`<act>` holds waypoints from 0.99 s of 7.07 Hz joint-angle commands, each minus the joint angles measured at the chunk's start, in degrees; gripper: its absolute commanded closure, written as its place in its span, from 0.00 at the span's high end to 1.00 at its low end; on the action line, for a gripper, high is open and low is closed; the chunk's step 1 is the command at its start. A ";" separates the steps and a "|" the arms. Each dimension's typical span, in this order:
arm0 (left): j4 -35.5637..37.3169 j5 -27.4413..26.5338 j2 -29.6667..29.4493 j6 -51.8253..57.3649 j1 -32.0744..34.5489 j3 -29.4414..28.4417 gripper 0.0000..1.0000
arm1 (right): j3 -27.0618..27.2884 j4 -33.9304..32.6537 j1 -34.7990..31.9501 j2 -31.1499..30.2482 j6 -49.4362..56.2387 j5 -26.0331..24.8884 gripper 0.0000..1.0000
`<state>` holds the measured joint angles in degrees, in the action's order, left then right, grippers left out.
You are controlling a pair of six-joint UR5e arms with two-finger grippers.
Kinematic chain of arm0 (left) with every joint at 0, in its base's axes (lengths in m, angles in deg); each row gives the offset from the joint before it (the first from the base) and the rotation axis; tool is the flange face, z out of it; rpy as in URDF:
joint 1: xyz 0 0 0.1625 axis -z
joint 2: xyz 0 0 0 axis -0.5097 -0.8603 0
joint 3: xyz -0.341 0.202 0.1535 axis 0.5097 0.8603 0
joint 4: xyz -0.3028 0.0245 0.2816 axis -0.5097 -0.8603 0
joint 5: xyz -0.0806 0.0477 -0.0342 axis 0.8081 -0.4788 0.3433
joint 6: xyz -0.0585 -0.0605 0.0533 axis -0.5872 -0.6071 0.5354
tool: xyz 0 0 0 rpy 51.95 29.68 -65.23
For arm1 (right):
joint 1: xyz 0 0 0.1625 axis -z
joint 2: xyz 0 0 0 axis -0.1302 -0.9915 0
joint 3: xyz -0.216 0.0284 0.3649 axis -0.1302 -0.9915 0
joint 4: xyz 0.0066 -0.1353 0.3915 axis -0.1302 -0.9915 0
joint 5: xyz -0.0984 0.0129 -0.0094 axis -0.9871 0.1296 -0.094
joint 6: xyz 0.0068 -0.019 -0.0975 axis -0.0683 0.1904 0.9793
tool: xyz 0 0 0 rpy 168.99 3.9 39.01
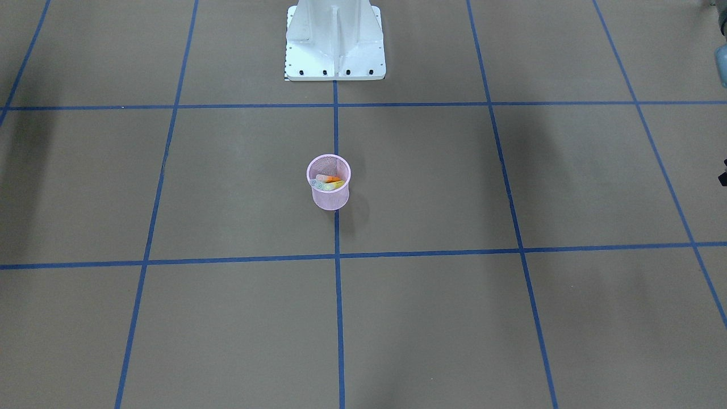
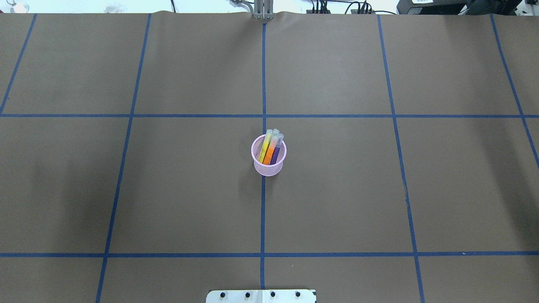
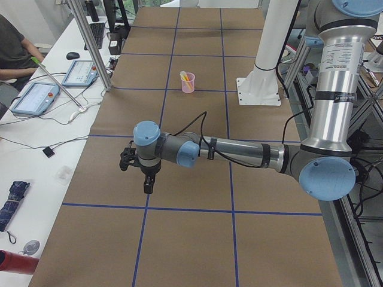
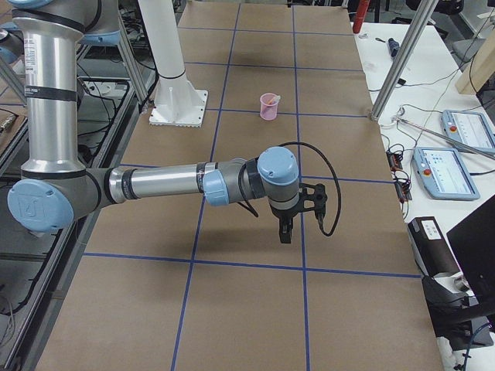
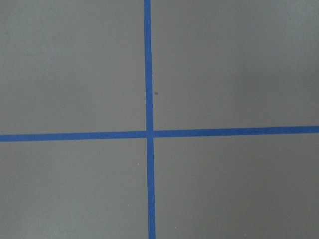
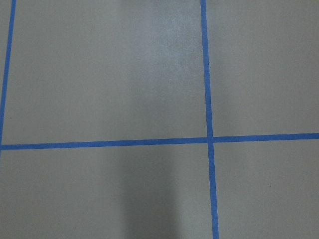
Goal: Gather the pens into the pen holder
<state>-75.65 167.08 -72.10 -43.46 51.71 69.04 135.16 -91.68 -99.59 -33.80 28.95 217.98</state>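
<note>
The pink mesh pen holder (image 2: pixel 268 170) stands upright on the centre tape line of the table, also seen in the front view as the holder (image 1: pixel 330 200). Inside it lean a yellow pen (image 2: pixel 266 150), an orange pen (image 2: pixel 271 151) and a purple pen (image 2: pixel 276 155), pale caps up past the rim. No pen lies on the paper. My left gripper (image 3: pixel 148 184) hangs far off toward the table's left end, fingers down. My right gripper (image 4: pixel 286 232) hangs toward the right end. Both show only in the side views, so I cannot tell whether either is open or shut.
The white robot base (image 1: pixel 335 51) sits at the table's robot-side edge. Blue tape lines grid the brown paper. A side desk holds teach pendants (image 3: pixel 37 97), with a seated person (image 3: pixel 12 48) beside it. The same desk with pendants (image 4: pixel 442 170) runs along the side facing the robot.
</note>
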 commanded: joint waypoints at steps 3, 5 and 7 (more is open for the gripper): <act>-0.25 1.01 5.81 0.07 0.70 6.44 1.00 | -3.67 0.66 -1.93 -1.50 0.34 -0.95 1.00; 0.18 -0.24 6.70 -0.62 0.53 6.61 1.00 | -4.73 0.75 -1.93 -1.78 0.34 -2.81 1.00; 1.41 3.89 6.00 -2.64 0.79 5.21 1.00 | -7.70 0.31 0.07 -1.17 0.60 -2.90 1.00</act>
<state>-75.23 169.22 -65.88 -44.67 52.26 74.72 129.38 -91.22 -101.00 -35.33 29.34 215.33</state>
